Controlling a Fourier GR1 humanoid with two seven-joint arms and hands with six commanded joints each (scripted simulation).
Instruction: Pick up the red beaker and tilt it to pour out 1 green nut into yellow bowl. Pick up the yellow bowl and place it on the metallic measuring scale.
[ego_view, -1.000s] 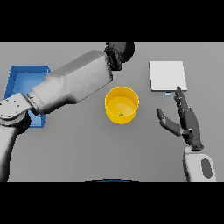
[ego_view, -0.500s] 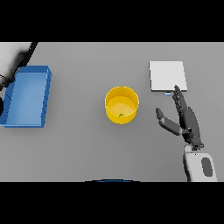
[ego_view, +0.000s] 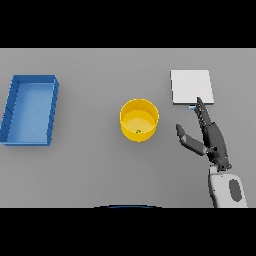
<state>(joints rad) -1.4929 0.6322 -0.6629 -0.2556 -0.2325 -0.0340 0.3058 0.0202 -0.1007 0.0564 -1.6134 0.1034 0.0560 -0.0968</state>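
The right hand (ego_view: 212, 140) rises from the lower right, fingers straight and thumb spread, holding nothing. Just to its left, not touching, sits the yellow bowl (ego_view: 139, 120) with a small green nut (ego_view: 138, 132) inside. Just beyond the fingertips lies the flat pale scale (ego_view: 191, 86). Far left sits a blue tray (ego_view: 30, 110).

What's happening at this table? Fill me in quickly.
Nothing is being held right now. The yellow bowl stands mid-table with a small green nut inside it. The right hand sits just to the right of the bowl with fingers straight, not touching it. The metallic measuring scale lies beyond that hand with nothing on it, so the bowl is not yet placed. A blue tray sits on the left. The left hand and the red beaker are not in view.
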